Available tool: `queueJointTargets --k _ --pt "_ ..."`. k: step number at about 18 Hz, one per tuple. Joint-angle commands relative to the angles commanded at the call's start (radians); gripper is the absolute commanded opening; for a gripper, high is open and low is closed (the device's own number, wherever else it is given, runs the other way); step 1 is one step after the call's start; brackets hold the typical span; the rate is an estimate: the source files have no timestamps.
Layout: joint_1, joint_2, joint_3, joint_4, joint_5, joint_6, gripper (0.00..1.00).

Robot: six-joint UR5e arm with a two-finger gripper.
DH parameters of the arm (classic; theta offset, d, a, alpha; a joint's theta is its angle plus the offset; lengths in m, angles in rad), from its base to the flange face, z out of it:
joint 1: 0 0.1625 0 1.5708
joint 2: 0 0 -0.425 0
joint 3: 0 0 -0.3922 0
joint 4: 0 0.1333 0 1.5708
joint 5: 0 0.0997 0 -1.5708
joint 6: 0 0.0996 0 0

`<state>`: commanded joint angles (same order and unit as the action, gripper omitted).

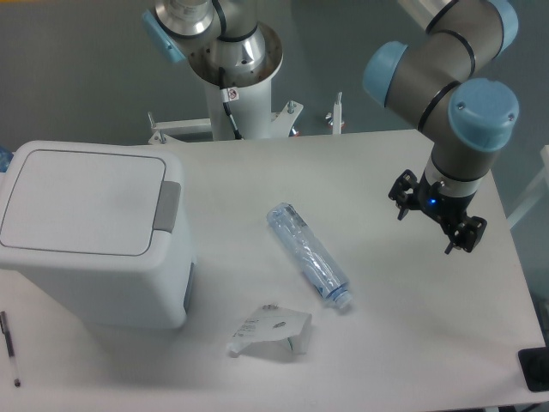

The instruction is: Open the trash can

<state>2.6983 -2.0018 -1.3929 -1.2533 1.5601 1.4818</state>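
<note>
The tool point(436, 221), a black two-finger piece under the grey and light-blue arm, hangs at the right side of the frame above the white tabletop point(386, 343). Its two fingers stand spread apart, and nothing is between them. It touches nothing.

The large boxy white plastic trash can point(94, 236) with rounded corners stands at the left side of the frame, well apart from the tool. Its flat white lid point(81, 199) lies down and closed, level with the rim. The grey push-button tab point(168, 206) sits at the right edge of the lid, on the side that faces the tool, and it looks not pressed.

Between the tool and the trash can lies a clear plastic bottle point(307, 254) on its side, near the middle of the frame. Below it a small folded white paper label point(273, 330) rests on the tabletop.

In my judgement the task is only at its beginning. Nothing of the opening is done. What is left is the whole work: to bring the tool across to the left, over the bottle, down to the grey tab, and to press it so that the lid rises.
</note>
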Motion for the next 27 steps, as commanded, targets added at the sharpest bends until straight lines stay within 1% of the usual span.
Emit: queueJointTargets --k 5,9,12,14,18,19,21,24,27 --pt "-0.002 0.006 0.000 0.000 -0.003 -0.002 1.00" --pt "0.005 0.000 -0.006 0.000 -0.014 -0.012 1.00" --pt "0.000 0.002 -0.012 0.002 -0.032 -0.159 1.00" --pt "-0.005 0.002 -0.009 0.000 -0.055 -0.222 1.00" --pt "-0.006 0.006 -0.009 0.000 -0.153 -0.365 1.00" --pt "-0.006 0.005 -0.009 0.002 -0.159 -0.400 1.00" --pt "-0.011 0.005 -0.009 0.003 -0.163 -0.439 1.00" --pt "-0.018 0.003 -0.008 0.002 -0.170 -0.454 1.00" --pt "-0.031 0.005 -0.002 -0.017 -0.218 -0.550 1.00"
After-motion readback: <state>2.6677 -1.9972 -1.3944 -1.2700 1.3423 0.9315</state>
